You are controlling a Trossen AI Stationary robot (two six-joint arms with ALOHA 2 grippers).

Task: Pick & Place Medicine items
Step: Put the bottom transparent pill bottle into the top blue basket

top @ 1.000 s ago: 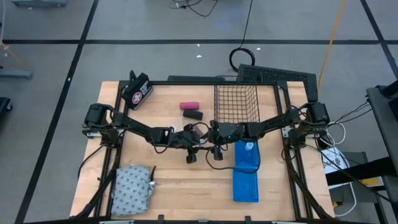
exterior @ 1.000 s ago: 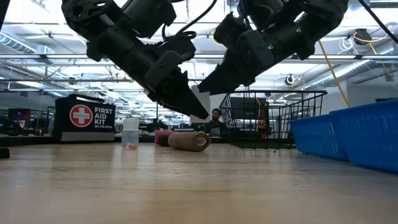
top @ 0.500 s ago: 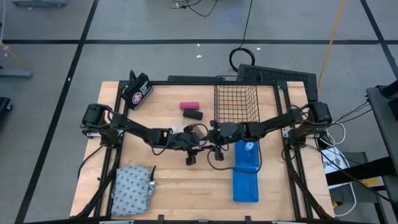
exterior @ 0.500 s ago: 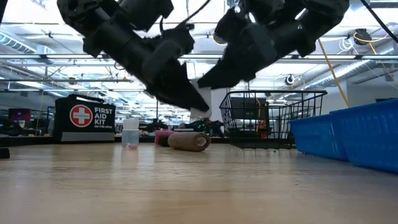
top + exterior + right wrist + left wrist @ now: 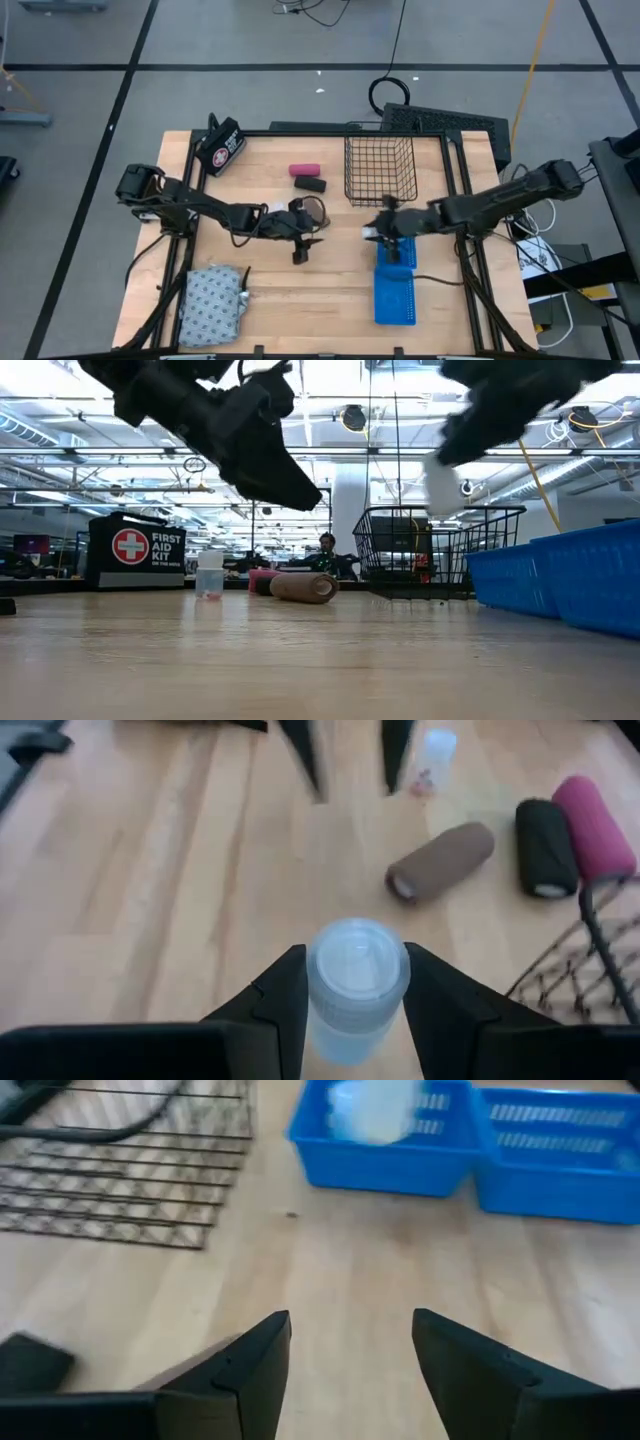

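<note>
Since a second ago the two arms, then nose to nose just in front of the wire basket [image 5: 379, 170], have parted: the right gripper [image 5: 350, 982] has swung over to the blue trays [image 5: 396, 288] beside the basket, pinching a small white bottle [image 5: 355, 972] between its fingers, while the left gripper [image 5: 350, 1342] has stayed almost where it was, its fingers spread with nothing between them. That reads as a hand-over completed, and the carried bottle looks about ready to be set into a tray. Counting: a second bottle [image 5: 434, 750] stands on the wood away from the basket, and a pale blur in the near tray may be a third, though I cannot tell. Three rolls lie by the basket: brown [image 5: 441, 858], black [image 5: 546, 848] and pink [image 5: 595, 827]. One patterned pouch [image 5: 212, 305] lies well away from the basket, at the table's near corner on the left arm's side.
</note>
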